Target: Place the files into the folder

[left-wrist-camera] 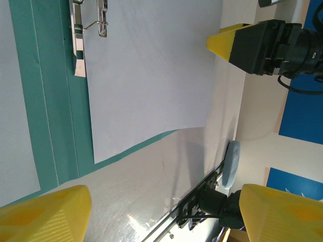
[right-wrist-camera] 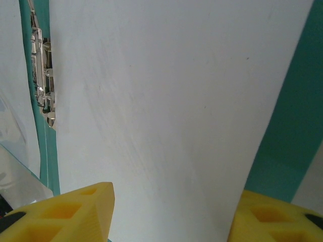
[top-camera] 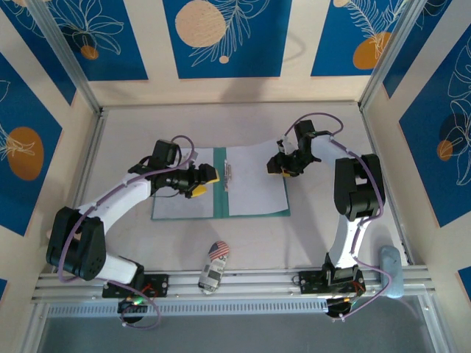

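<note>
The teal-green folder point(top-camera: 219, 207) lies open at the table's middle, a metal clip point(top-camera: 228, 174) beside its crease. One white file point(top-camera: 254, 184) covers the right leaf and a second file point(top-camera: 175, 206) lies on the left leaf. My left gripper point(top-camera: 202, 180) hovers over the left leaf by the crease, open and holding nothing point(left-wrist-camera: 164, 194). Its wrist view takes in the right file point(left-wrist-camera: 151, 70) and the folder point(left-wrist-camera: 55, 101). My right gripper point(top-camera: 283, 165) is above the right file's far right part. It stands open point(right-wrist-camera: 174, 194) over the file point(right-wrist-camera: 166, 101), with the folder's edge point(right-wrist-camera: 292, 136) beside it.
A small toy car point(top-camera: 213, 266) sits near the front rail point(top-camera: 243, 283). A grey-blue oblong object point(top-camera: 390, 268) rests at the front right corner. Side walls close in the table on the left, right and back. Bare table lies in front of the folder.
</note>
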Tool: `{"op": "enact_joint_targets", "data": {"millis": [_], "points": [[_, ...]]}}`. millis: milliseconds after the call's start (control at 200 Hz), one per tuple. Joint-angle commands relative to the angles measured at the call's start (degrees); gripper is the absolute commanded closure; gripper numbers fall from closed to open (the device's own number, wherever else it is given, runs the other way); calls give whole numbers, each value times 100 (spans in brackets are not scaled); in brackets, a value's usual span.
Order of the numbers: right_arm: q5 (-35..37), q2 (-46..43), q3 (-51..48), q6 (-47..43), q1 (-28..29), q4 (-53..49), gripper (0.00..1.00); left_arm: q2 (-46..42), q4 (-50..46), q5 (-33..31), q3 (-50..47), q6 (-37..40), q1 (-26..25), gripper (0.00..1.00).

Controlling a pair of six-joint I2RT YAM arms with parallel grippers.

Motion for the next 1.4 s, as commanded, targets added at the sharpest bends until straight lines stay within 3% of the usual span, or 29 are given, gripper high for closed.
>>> {"op": "enact_joint_targets", "data": {"millis": [0, 905, 1110, 1395], "points": [[-231, -289, -134, 15, -19, -137, 45, 38, 123, 122, -21, 8, -6, 22], [54, -220, -86, 91, -114, -139, 45, 38, 160, 112, -74, -15, -41, 23], [313, -603, -181, 314, -321, 79, 43, 30, 143, 117, -75, -10, -50, 23], [129, -1689, -747, 766, -585, 615, 42, 3, 35, -1, -26, 100, -55, 23]]}}
